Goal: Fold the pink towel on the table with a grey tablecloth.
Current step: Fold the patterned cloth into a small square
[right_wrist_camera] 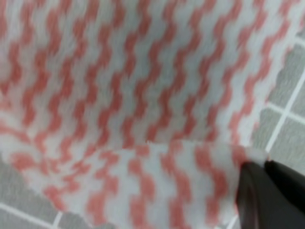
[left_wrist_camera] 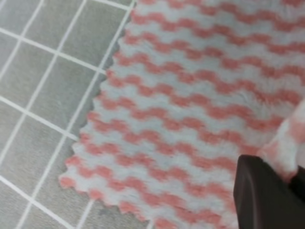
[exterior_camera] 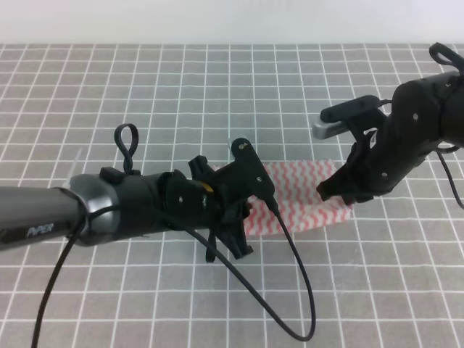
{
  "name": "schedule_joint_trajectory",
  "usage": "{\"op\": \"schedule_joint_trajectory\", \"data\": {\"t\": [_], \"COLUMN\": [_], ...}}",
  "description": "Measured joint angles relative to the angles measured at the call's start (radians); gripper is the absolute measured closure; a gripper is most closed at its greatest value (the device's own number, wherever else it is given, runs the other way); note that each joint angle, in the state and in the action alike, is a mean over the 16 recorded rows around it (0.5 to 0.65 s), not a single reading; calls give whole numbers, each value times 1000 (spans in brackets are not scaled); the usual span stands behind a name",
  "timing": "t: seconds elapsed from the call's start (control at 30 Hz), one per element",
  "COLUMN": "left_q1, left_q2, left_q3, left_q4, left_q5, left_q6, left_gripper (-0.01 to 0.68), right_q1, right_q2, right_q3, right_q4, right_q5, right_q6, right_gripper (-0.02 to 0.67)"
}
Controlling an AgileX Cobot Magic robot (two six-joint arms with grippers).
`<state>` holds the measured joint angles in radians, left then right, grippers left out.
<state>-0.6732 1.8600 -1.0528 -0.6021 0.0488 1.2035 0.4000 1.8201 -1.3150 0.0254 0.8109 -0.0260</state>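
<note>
Exterior high view: a wide tabletop (exterior_camera: 145, 72) covered in grey cloth with a white grid fills the scene. Two black arms reach toward its middle, one from each side. Between them lies the pink towel (exterior_camera: 304, 196), a thin cloth with pink and white zigzag stripes, mostly flat, just right of centre.

The left tool (exterior_camera: 230, 233) sits low over the towel's left edge. The left wrist view shows a raised tuft of towel (left_wrist_camera: 290, 143) pressed against one dark finger (left_wrist_camera: 267, 200), so it appears closed on a pinch of cloth. The right tool (exterior_camera: 335, 190) is down at the towel's right end. The right wrist view shows a flap of towel (right_wrist_camera: 157, 186) lifted and doubled toward the camera, its edge caught at a dark fingertip (right_wrist_camera: 267, 195), so this tool also looks clamped on the fabric.

Both holds look slight, only on the very edge. If the arms lift or travel unevenly, the thin cloth could slip free of one tool, or bunch and twist so the fold lands crooked. Pulling apart too hard could drag the whole towel across the tabletop.
</note>
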Motion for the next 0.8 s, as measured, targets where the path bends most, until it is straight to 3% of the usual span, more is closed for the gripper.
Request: {"op": "schedule_joint_trajectory", "data": {"t": [0.8], "left_q1": [12], "left_q2": [42], "left_q3": [-43], "left_q4": [3], "left_q5": [-33], "left_q6": [-9], "left_gripper": [673], "right_q1": [-3], "right_q2": [29], "right_q3": [-1], "right_q4": [-2], "right_q5": [-83], "right_q6": [2], "right_gripper": [651]}}
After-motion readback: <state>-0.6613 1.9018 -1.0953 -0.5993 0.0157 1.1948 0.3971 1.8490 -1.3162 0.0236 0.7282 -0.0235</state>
